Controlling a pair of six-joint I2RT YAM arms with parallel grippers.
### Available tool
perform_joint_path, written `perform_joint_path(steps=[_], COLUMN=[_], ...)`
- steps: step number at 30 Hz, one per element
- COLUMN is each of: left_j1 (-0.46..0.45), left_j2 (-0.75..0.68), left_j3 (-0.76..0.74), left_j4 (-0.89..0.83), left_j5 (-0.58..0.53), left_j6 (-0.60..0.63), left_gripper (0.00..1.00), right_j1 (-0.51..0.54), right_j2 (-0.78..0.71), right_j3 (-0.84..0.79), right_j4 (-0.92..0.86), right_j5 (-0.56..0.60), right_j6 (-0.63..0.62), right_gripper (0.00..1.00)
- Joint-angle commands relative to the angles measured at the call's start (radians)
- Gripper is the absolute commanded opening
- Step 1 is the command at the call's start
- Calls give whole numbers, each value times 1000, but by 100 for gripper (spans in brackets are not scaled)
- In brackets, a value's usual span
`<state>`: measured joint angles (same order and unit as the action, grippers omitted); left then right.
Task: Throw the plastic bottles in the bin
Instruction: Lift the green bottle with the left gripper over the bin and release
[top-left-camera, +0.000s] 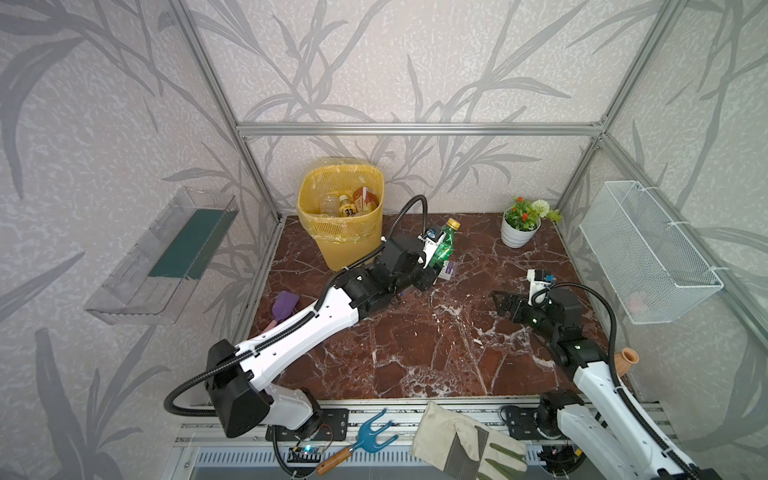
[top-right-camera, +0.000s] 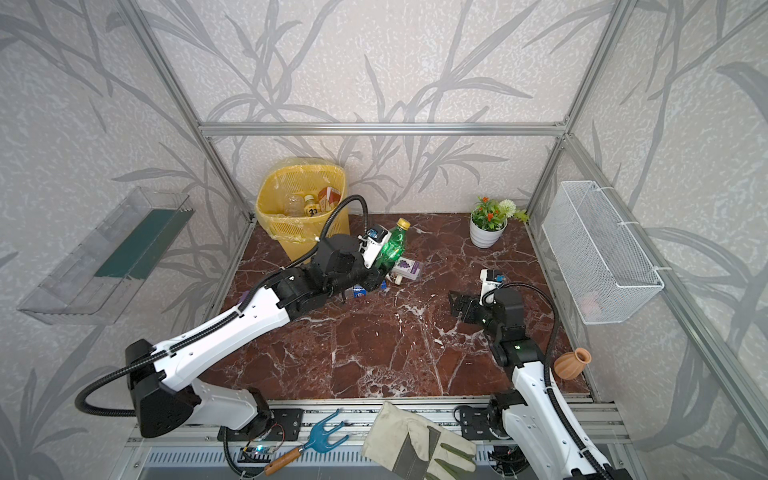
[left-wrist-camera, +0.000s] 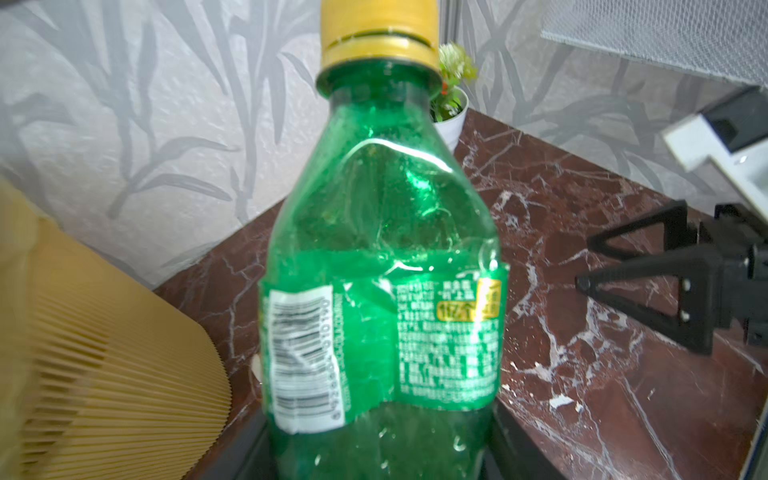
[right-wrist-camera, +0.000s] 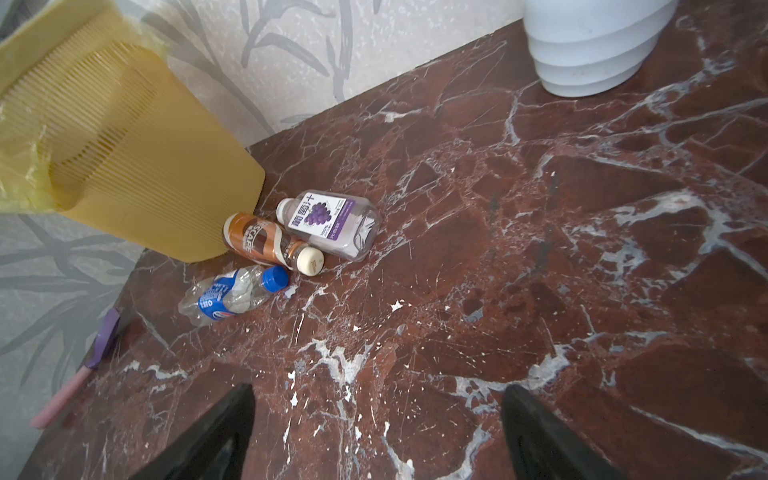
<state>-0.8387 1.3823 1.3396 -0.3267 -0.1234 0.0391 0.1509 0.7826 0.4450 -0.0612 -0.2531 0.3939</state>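
- Top views both show the bin (top-left-camera: 345, 241) at the worktop's far left corner, with binned bottles (top-left-camera: 345, 206) inside; we judge a carry is in hand.
- Our left end effector (top-left-camera: 433, 261) clenches the green bottle (top-left-camera: 441, 245) beside the bin; next it must clear the rim, then let go.
- Our right end effector (right-wrist-camera: 378, 392) hangs released and empty.
- Purple-label bottle (right-wrist-camera: 332, 224), brown bottle (right-wrist-camera: 266, 245) and crushed blue-label bottle (right-wrist-camera: 232, 295) lie at the bin's foot, not blocking.
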Motion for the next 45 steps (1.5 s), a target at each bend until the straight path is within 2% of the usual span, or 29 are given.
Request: perform_joint_path(steps=[1,7,11,17,22,26,29,32,34,36,37,40,45], left_j1=[-4,7,56,266,441,584,675,692,688,667,655,642,579], left_j2=[-56,-137,-172,-189,-93,66,263,424,448,374,330,172,-21], left_j3=[-8,-24,-12,3,82,227,464,711,768,685,636,453,293], left_j4=[22,77,102,138,131,89,-106,-367,-449,-384,-327,-144,-62], left_j5=[-121,-254,-323,-260,-155,-64,-26,-87,-152,-184,-192,-170,-217], left_j6=[-31,2,10,-54,-69,-79,-104,-121,-156,-128,-99,-86,-80], left_gripper=[61,62,63,63,65,68,72,82,87,98,99,99,99], right_j1=[61,156,182,188,190,189,188,188,188,187,187,187,187], right_j2=[35,140,179,182,156,131,115,91,69,53,48,52,82], right_j3=[58,108,120,127,126,125,124,121,117,113,113,120,128], right_j4=[-7,20,50,45,19,-3,-17,-38,-50,-63,-68,-81,-63], right_j5=[58,97,100,109,129,141,143,154,166,180,185,189,175], right_j6=[-61,-98,-95,-98,-108,-115,-122,-123,-125,-132,-135,-149,-138], right_gripper=[93,92,92,92,92,92,92,92,93,94,94,95,95])
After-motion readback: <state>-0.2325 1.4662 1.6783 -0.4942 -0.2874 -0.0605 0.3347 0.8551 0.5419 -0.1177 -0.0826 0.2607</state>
